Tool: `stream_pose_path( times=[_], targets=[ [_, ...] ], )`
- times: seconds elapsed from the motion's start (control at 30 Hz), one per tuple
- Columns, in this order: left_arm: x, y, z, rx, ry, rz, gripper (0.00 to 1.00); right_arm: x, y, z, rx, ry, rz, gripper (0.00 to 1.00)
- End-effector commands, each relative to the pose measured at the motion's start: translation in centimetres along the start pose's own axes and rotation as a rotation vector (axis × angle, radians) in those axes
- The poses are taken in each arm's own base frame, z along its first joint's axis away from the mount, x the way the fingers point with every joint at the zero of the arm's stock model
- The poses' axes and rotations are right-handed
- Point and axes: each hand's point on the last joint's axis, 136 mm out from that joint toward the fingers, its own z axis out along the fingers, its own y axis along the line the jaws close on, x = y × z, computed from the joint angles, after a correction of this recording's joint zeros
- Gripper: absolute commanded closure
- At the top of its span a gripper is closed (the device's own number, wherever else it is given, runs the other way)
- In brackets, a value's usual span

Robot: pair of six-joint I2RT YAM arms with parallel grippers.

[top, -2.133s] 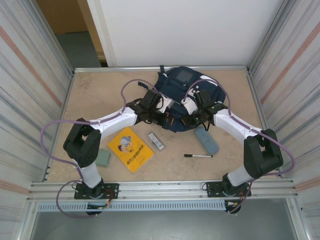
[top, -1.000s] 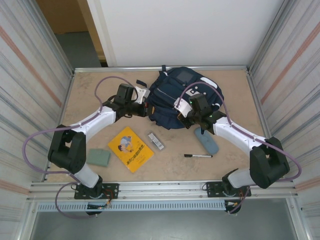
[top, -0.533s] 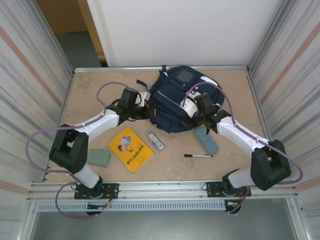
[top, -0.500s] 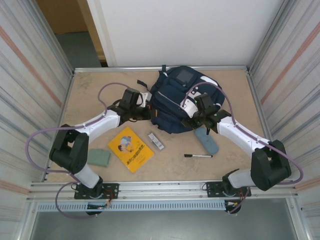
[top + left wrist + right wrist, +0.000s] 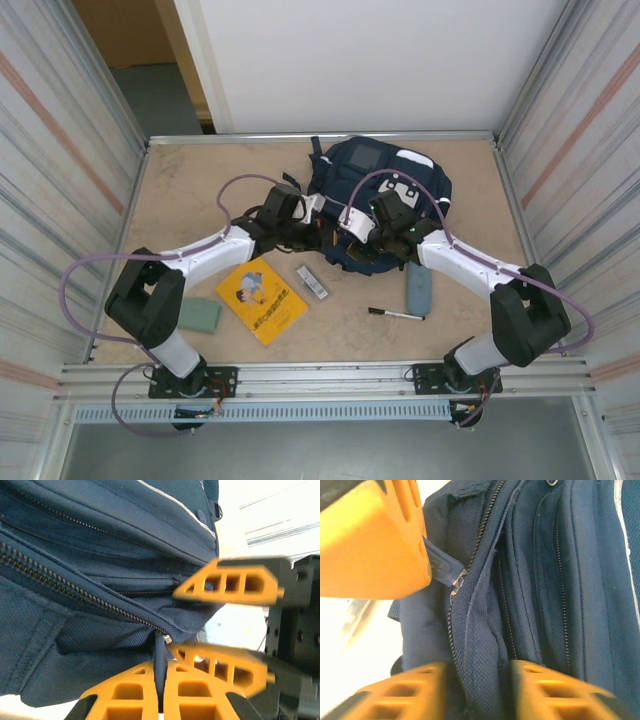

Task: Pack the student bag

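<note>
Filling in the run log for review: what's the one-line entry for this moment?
left gripper: pinching zip pull | right gripper: clamped on student bag fabric beside zip | both at bag's near edge

The table [image 5: 180, 190] holds the student bag [image 5: 372, 158], booklet [image 5: 261, 298], pen [image 5: 396, 314], case [image 5: 418, 287].

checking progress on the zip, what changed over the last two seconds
The left gripper swung out left of the student bag, then came back to its near edge and now pinches the zip pull. The right gripper stayed at that edge, gripping the fabric. The bag shifted and changed shape slightly, and the pencil case swivelled on the table. The yellow book and green block stayed put; the pen turned slightly.
</note>
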Motion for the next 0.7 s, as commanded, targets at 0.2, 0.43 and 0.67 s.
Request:
stream_pose_path(
  times=[0.2, 0.43, 0.67],
  targets=[
    [-5.1, 5.3, -5.2, -0.091, -0.188, -0.042, 1.0, 1.6, 0.0, 0.0, 0.047, 0.039, -0.139, 1.0],
    [-7.5, 11.4, -7.4, -0.136, -0.254, -0.188, 1.0, 1.8, -0.6, -0.3, 0.09, 0.057, -0.166, 1.0],
    [-5.3, 9.0, -6.3, -0.067, -0.174, -0.173, 1.0, 1.8, -0.2, -0.3, 0.086, 0.049, -0.157, 0.93]
  ],
)
